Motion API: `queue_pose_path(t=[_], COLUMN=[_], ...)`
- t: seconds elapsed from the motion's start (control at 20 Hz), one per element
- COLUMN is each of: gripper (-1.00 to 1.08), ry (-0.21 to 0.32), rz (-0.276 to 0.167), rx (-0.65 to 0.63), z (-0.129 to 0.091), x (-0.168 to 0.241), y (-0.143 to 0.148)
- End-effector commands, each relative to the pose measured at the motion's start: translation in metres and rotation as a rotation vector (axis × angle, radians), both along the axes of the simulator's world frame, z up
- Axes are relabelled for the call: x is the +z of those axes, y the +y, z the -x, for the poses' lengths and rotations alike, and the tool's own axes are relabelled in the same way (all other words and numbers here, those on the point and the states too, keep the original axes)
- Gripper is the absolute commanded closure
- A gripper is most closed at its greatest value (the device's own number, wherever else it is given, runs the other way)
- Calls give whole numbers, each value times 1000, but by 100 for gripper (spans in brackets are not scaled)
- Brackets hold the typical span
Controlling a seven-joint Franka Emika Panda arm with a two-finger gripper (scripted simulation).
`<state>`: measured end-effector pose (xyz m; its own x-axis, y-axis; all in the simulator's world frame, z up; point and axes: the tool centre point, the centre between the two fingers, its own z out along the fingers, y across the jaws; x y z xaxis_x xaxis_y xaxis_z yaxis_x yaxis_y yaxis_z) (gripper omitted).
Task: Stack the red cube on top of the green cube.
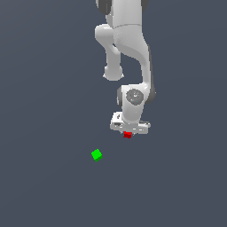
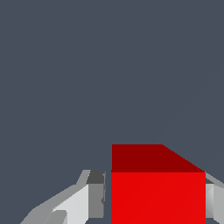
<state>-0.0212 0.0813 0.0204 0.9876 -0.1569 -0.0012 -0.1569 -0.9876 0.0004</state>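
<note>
With the small bright red cube between the open fingers of the white gripper at frame centre, grasping is in hand; next, closing on it and lifting it towards the small green cube at lower left.

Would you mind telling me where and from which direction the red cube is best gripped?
From straight above, pinching two opposite flat side faces of the red cube. It is small with parallel faces, and the gripper already straddles it this way, one finger beside each side.
</note>
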Motion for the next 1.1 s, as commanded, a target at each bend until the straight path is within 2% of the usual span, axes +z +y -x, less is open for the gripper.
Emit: queue_pose_path(t=[0.0, 0.65, 1.05], gripper=[108, 108, 108], ry=[-1, -1, -1], rz=[0, 0, 0], rx=[0, 0, 0], z=[-1, 0, 1], x=[0, 4, 44], y=[0, 0, 0])
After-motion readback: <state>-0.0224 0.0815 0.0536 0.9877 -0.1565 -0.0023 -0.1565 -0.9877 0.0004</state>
